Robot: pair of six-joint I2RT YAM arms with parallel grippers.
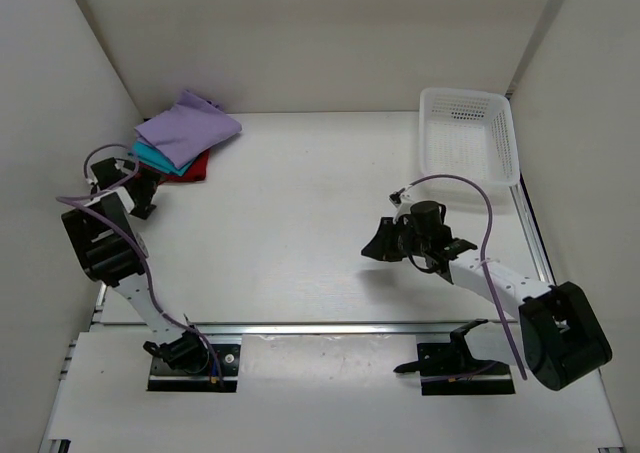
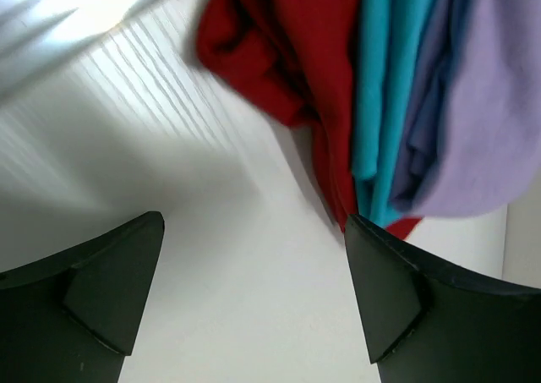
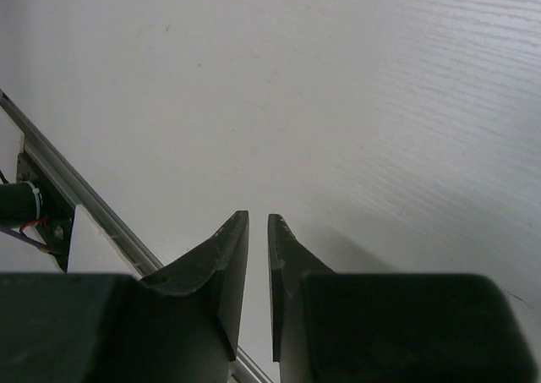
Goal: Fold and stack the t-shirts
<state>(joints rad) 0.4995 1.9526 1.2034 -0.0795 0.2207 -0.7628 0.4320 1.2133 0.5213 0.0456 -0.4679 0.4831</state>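
Folded and stacked just ahead of left pincer (image 2: 254, 231): lavender shirt (image 1: 190, 128) over teal shirt (image 1: 152, 157) over red shirt (image 1: 198, 165). Jaws there spread wide, empty. Well apart from stack, right pincer (image 3: 258, 222) almost closed on nothing. Judged essentially done; red edge somewhat rumpled.

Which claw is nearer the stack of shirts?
Left. The left claw sits open right beside the shirt stack; the right claw is over the middle of the table, well away.
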